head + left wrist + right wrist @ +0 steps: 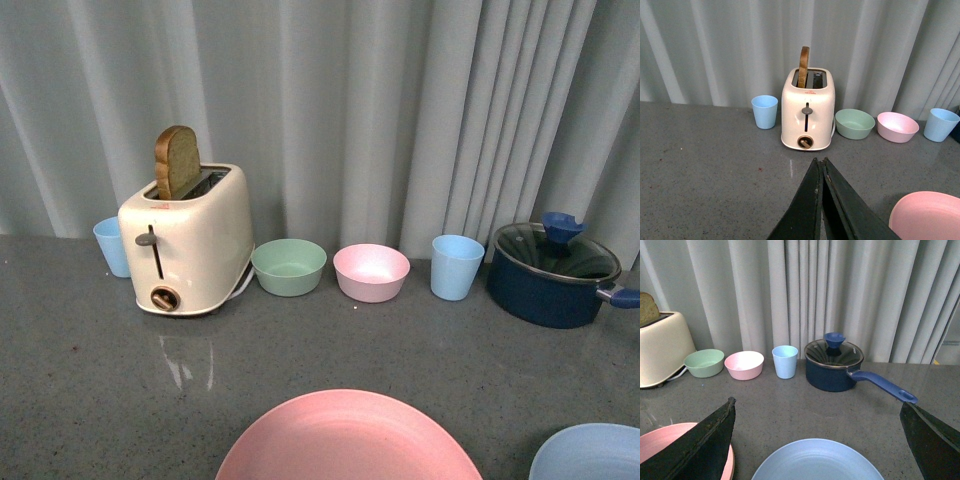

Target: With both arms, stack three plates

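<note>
Step in hand: the opening one, by my judgement, with nothing stacked and no plate held. Pink plate [350,440]: flat on the counter at the near edge, centre. Blue plate [590,455]: flat, to its right, with bare counter between them. Beige plate: in no view. Left gripper [821,200]: fingers pressed together, empty, above the counter with the pink plate off to its right. Right gripper [817,404]: fingers spread wide, empty, above the blue plate. Next move, as judged: one gripper goes down to a plate rim and pinches it, and the left must open first. Back row: toaster [190,240] with bread, green bowl [289,266], pink bowl [371,271], cup [456,266], pot [552,272]. The front view shows no arm. Only the wrist views give each gripper's state. The right wrist view alone shows the pot's whole handle. The left wrist view shows a second cup [764,111] in full beside the toaster.
</note>
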Robot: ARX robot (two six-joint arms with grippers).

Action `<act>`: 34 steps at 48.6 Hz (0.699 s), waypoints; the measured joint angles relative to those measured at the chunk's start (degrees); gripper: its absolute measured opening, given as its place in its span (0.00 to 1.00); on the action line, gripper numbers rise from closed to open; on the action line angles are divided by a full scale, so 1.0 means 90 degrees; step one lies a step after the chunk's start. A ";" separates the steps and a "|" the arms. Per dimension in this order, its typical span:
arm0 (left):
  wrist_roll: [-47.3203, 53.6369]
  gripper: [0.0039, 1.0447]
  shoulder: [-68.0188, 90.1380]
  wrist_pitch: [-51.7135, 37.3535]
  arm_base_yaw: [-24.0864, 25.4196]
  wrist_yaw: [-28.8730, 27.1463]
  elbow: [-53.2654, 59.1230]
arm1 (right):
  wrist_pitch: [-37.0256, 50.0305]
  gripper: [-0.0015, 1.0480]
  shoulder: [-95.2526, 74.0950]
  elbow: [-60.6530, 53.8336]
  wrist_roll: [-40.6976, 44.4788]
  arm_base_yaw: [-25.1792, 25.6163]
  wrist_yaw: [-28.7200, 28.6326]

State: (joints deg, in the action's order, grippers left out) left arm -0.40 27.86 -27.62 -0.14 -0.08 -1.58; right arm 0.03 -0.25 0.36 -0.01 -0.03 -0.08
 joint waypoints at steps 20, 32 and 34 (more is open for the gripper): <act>0.0000 0.03 -0.1229 0.1178 0.0000 0.0002 0.0002 | 0.0000 0.93 0.0000 0.0000 0.0000 0.0000 0.0000; 0.0000 0.03 -0.1671 0.1622 0.0000 0.0002 0.0002 | 0.0000 0.93 0.0000 0.0000 0.0000 0.0000 0.0000; 0.0000 0.03 -0.1741 0.1690 0.0000 0.0002 0.0002 | 0.0000 0.93 0.0000 0.0000 0.0000 -0.0002 0.0000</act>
State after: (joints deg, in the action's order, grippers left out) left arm -0.40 12.19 -12.40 -0.14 -0.05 -1.56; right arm 0.03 -0.25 0.36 -0.01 -0.05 -0.08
